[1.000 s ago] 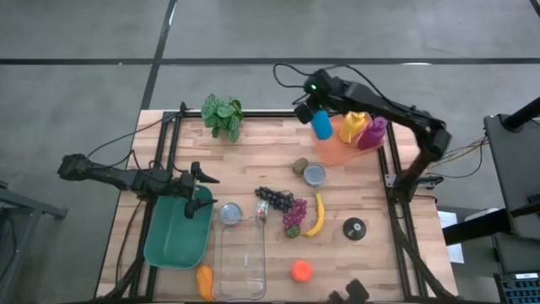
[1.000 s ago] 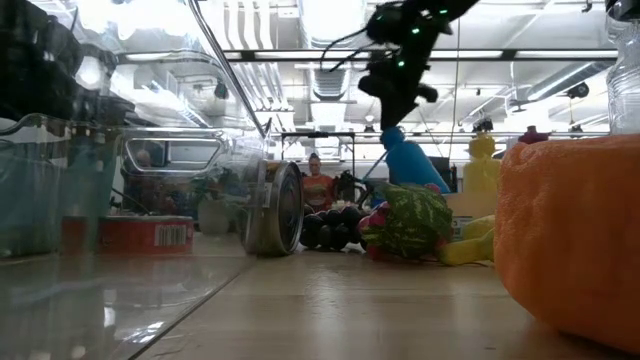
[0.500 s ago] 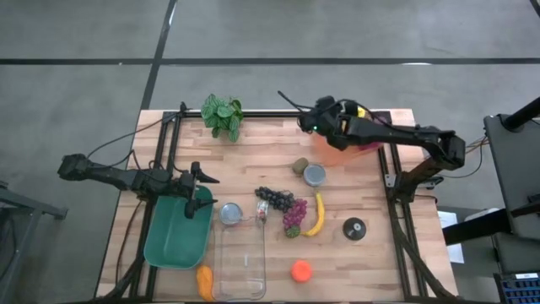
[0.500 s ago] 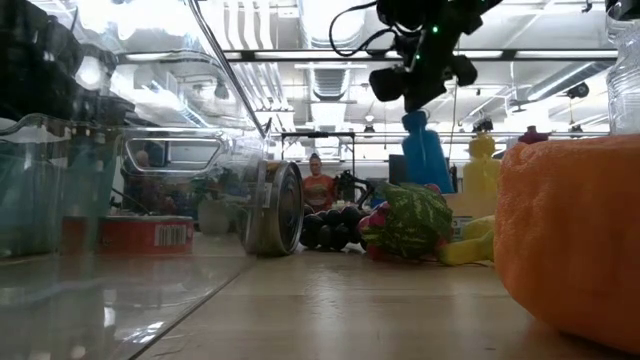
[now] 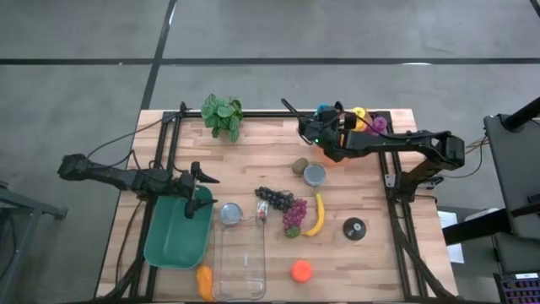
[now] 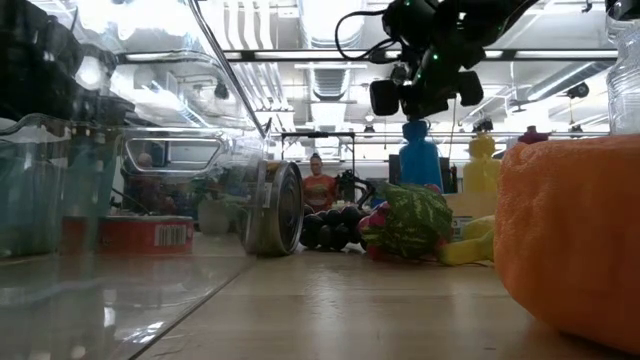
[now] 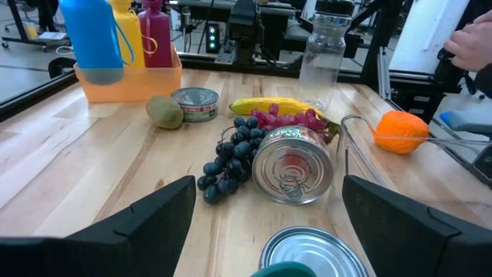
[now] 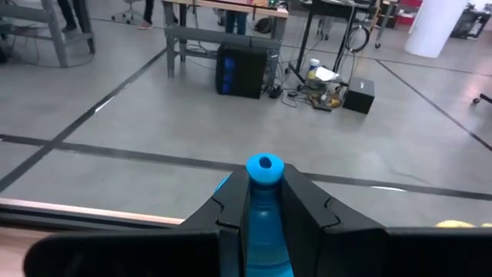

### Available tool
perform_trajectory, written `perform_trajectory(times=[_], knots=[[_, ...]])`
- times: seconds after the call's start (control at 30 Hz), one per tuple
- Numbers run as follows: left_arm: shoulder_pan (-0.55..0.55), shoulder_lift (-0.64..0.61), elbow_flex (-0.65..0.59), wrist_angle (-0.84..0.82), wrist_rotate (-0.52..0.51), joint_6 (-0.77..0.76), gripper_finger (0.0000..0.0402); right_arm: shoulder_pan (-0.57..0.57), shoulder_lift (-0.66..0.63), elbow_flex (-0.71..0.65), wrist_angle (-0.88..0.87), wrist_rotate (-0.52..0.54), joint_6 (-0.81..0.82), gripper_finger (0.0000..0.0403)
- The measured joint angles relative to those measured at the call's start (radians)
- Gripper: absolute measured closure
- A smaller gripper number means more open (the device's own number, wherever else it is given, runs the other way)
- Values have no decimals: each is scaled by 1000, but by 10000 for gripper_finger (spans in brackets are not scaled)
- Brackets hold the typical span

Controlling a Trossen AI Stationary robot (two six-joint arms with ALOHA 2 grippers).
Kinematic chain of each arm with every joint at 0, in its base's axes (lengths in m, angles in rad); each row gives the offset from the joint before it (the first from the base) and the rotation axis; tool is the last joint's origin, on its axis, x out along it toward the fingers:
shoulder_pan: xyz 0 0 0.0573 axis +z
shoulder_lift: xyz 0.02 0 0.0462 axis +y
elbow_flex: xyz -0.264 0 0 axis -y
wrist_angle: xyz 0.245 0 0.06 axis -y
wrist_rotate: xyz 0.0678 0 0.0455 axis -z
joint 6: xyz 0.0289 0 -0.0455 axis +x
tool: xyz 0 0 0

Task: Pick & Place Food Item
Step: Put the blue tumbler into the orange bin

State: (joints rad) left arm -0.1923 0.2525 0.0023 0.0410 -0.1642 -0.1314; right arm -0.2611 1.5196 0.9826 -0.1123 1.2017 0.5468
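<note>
Three bottles stand upright in the orange tray [image 7: 127,83] at the table's far right corner: a blue bottle [image 7: 91,38], a yellow one [image 7: 127,21] and a magenta one [image 7: 156,35], all smooth plastic. The right gripper [image 8: 265,201] is clamped on the blue bottle's neck, just under its round cap, with the bottle's base down inside the tray.

Three round metal cans are out: a short one [image 7: 195,105] upright beside a fuzzy brown kiwi [image 7: 164,112], one lying on its side [image 7: 293,166] with its ribbed end showing, and one upright nearer the left arm [image 5: 230,213]. There is one bunch of dark grapes [image 7: 231,156], one of red grapes [image 7: 286,118], one banana [image 5: 317,214], one orange, and a long gourd-shaped orange item by the green bin.

A clear jar [image 7: 321,46] stands upright, and a clear rectangular tub [image 5: 240,262] lies flat. A leafy plant [image 5: 222,115] sits at the far left, a dark disc [image 5: 354,228] to the right.

The left gripper [image 5: 196,187] hangs over the green bin [image 5: 173,236], fingers spread wide, holding nothing.
</note>
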Motion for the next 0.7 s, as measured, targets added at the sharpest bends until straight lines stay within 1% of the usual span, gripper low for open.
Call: perform_trajectory(times=[0.17,0.33,0.47,0.6,0.7], knots=[[0,0,0,0,0,0,66,2,-1,-25,-1,29,31,358],[0,0,0,0,0,0,66,-1,-2,-53,-3,29,75,358],[0,0,0,0,0,0,66,-1,-2,-54,-2,29,79,359],[0,0,0,0,0,0,66,-5,-2,-57,-4,13,77,359],[0,0,0,0,0,0,66,-18,-2,-62,-4,-25,76,359]])
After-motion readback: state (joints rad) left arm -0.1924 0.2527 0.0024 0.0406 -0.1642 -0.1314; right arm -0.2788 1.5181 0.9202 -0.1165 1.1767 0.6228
